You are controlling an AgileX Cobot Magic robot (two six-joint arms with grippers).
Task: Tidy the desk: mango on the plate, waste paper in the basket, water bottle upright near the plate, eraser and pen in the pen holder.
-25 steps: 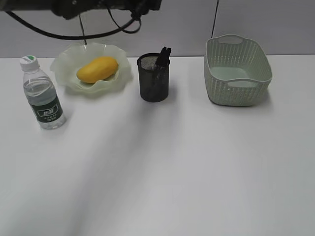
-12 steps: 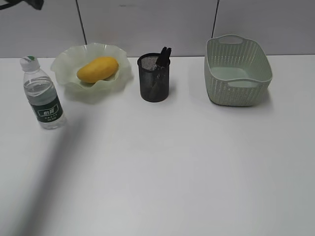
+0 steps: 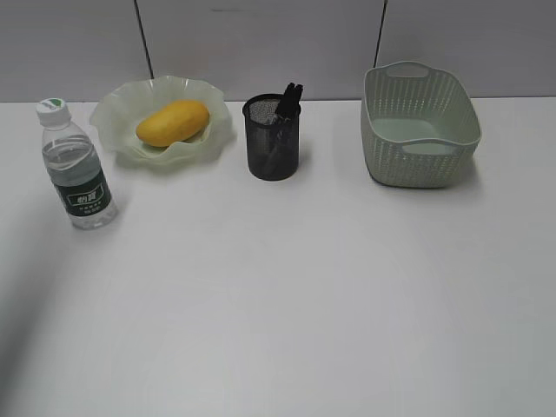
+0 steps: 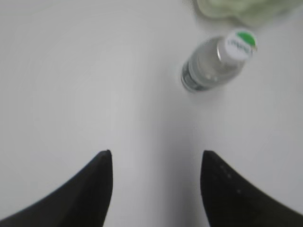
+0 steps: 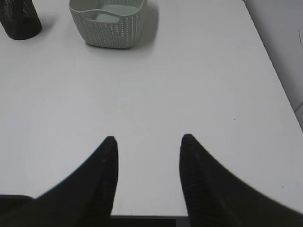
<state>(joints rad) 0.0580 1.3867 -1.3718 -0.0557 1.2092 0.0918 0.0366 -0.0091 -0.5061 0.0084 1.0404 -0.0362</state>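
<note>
Hovering over bare desk [image 3: 287, 304], the left gripper [image 4: 156, 163] and right gripper [image 5: 149, 142] both stand spread and hold nothing. Farther back, the water bottle [image 3: 76, 167] stands upright beside the plate [image 3: 217, 122] carrying the mango [image 3: 172, 122]. A dark pen [image 3: 289, 97] pokes from the pen holder [image 3: 273, 143]. The basket [image 3: 420, 126] interior is partly hidden; no waste paper or eraser shows, so nothing seems left to grasp.

Our left gripper [image 4: 156, 158] hangs above the white surface with its two dark fingers spread apart and nothing between them; that wrist view is a little blurred. Our right gripper [image 5: 149, 142] is likewise parted and empty, its fingertips pointing out over the tabletop. Neither of our arms shows in the exterior view.
</note>
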